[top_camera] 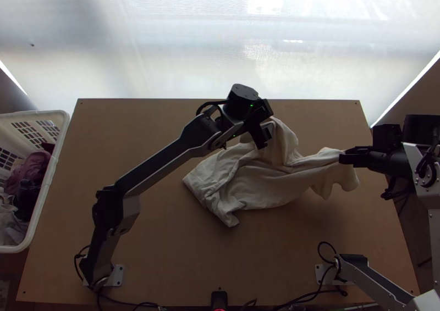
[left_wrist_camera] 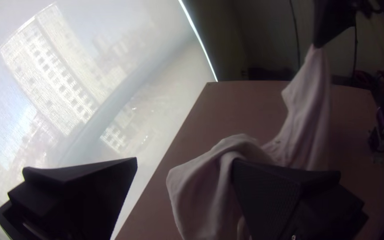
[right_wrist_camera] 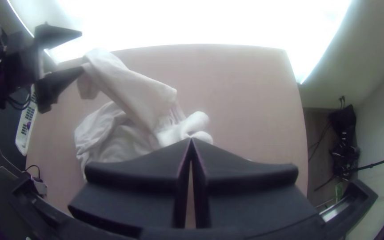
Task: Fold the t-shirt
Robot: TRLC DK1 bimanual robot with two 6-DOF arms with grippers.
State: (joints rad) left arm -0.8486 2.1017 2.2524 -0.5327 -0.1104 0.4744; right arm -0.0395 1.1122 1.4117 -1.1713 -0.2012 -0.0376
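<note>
"What's on your far left?"

"You have a white basket (top_camera: 53,157) beside the table (top_camera: 143,256), with crumpled clothes (top_camera: 33,165) in it, some mauve, some dark, some pale."

"And coming in from there?"

"Your left arm (top_camera: 157,162) reaches up and across to the far middle of the table. Its left gripper (top_camera: 266,129) is spread, with a wide gap between the two fingers (left_wrist_camera: 85,191). A raised fold of the t-shirt (top_camera: 264,184) comes up to one of them, and the other stands apart from the cloth."

"How does the shirt lie for you?"

"Bunched and wrinkled, from the middle of the table toward its right side. Its left end rests crumpled on the wood, the far part stands up by your left gripper, and the right end is lifted. You can't tell from this which part of the shirt is which."

"Who has that right end?"

"Your right gripper (top_camera: 342,157), over the table's right side. Its fingers are pressed together, pinching a bit of the shirt at the tips, and the cloth hangs down from them in a narrow drape. Your right arm (top_camera: 379,283) is mounted near the table's near right corner."
</note>
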